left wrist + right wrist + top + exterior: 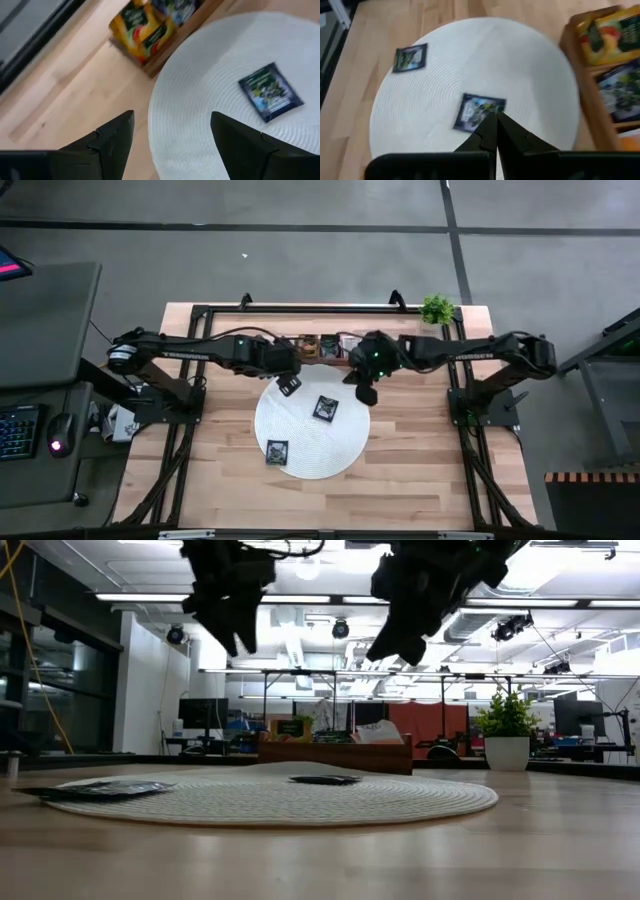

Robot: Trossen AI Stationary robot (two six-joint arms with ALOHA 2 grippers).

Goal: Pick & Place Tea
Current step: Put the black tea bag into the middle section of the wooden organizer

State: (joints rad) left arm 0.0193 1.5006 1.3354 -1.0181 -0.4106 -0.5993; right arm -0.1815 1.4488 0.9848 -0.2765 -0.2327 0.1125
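Two dark tea sachets lie flat on the round white mat (312, 430): one near its middle (325, 409), one at its near-left rim (277, 451). More sachets, orange (140, 27) and dark, stand in the brown wooden tray (325, 345) at the mat's far side. My left gripper (290, 385) hangs open and empty above the mat's far-left rim. My right gripper (366, 394) is shut with nothing between its fingers, above the mat's far-right part. The low view shows both grippers (232, 600) (415, 600) well above the table.
A small potted plant (437, 308) stands at the table's far right corner. Bare wooden tabletop (420, 470) lies around the mat on the near, left and right sides. A desk with keyboard and mouse (60, 430) stands off the table's left edge.
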